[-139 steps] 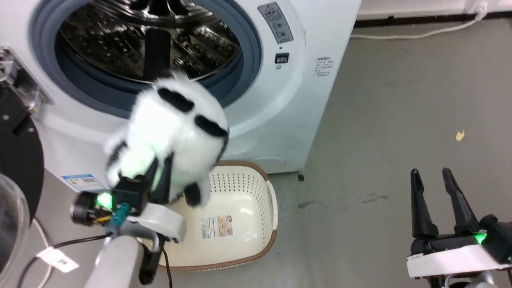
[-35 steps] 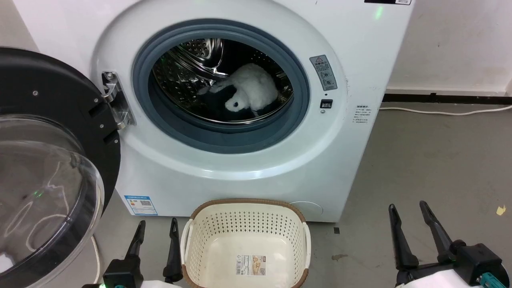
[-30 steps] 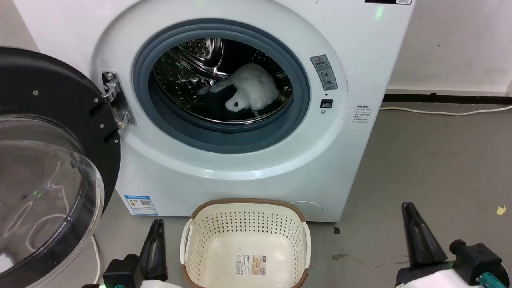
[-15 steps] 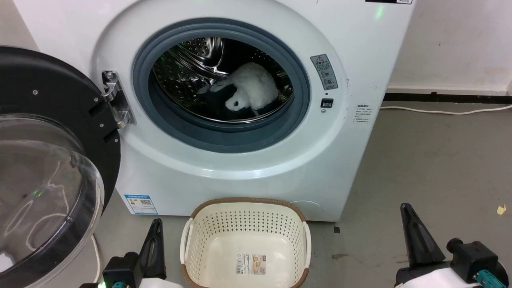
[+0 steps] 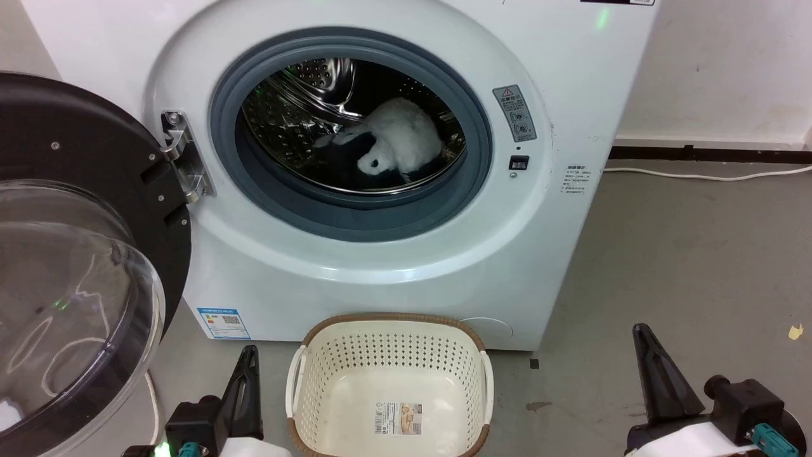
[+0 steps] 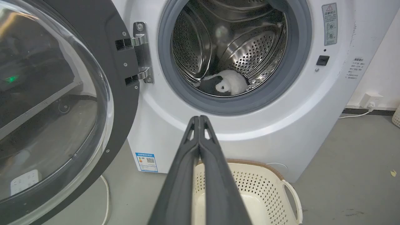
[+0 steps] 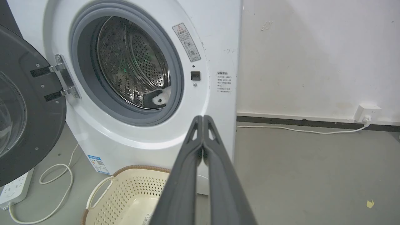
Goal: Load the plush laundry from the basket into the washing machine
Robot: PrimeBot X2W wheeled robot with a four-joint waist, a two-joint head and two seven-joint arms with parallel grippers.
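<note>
Head view shows the plush laundry (image 5: 396,143) lying inside the drum of the washing machine (image 5: 380,279) (white fur, one dark eye patch showing), behind the grey seal. The basket (image 5: 390,349) sits on the floor just in front of the washing machine. Flanking it, the left end effector (image 5: 249,355) and right end effector (image 5: 642,333) each have fingers pressed together, holding nothing. The door (image 5: 82,254) stands swung open.

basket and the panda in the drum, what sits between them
In the head view, between the basket and the panda lie the white front of the washer and the lower arc of its grey seal.
</note>
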